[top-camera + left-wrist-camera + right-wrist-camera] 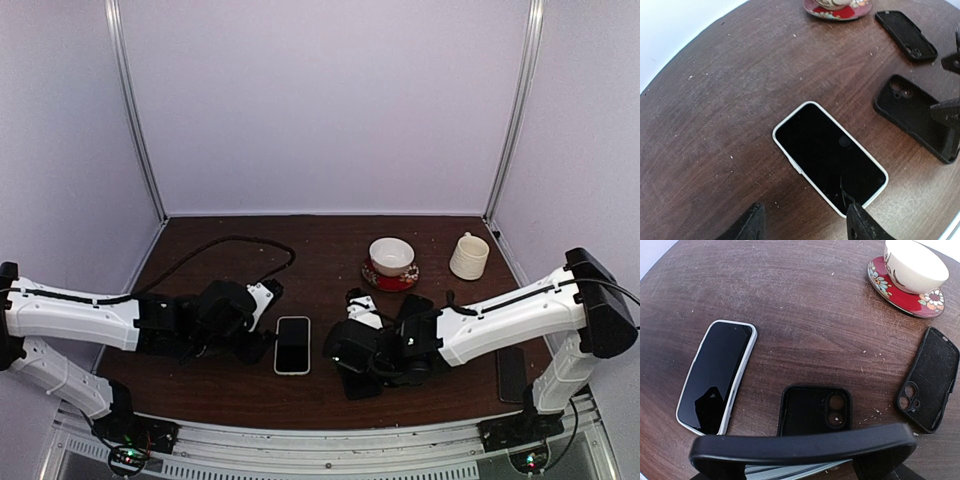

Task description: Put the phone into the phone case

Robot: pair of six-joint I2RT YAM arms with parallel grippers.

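While your left gripper [805, 209] hangs low over the table [330, 240] with its two black fingers [751, 225] spread wide, you have the phone [830, 159] lying flat just ahead of it. The tip of one finger overlaps the phone's near corner in the left wrist view; whether it touches, you cannot tell. You see the phone screen up: a glossy black face catching a faint reflection, rounded corners, a thin white rim all round and a small button on one long side. It sits on the dark brown wood between your two grippers, touching neither case. Your phone case [815, 409] lies just beside it, toward the right arm, matte black with the camera cut-out at its far corner. Your right gripper [352, 358] is over that case's near end, and a broad black curved bar crosses the bottom of the right wrist view; the gripper's fingers are wide apart, but you cannot tell whether it is gripping anything. A second black case [930, 380] lies farther off, near the red flowered saucer [905, 302] that carries a white cup [915, 265]. A cream mug [469, 256] stands at the far right, and a dark flat slab [512, 373] lies by the right arm's base.
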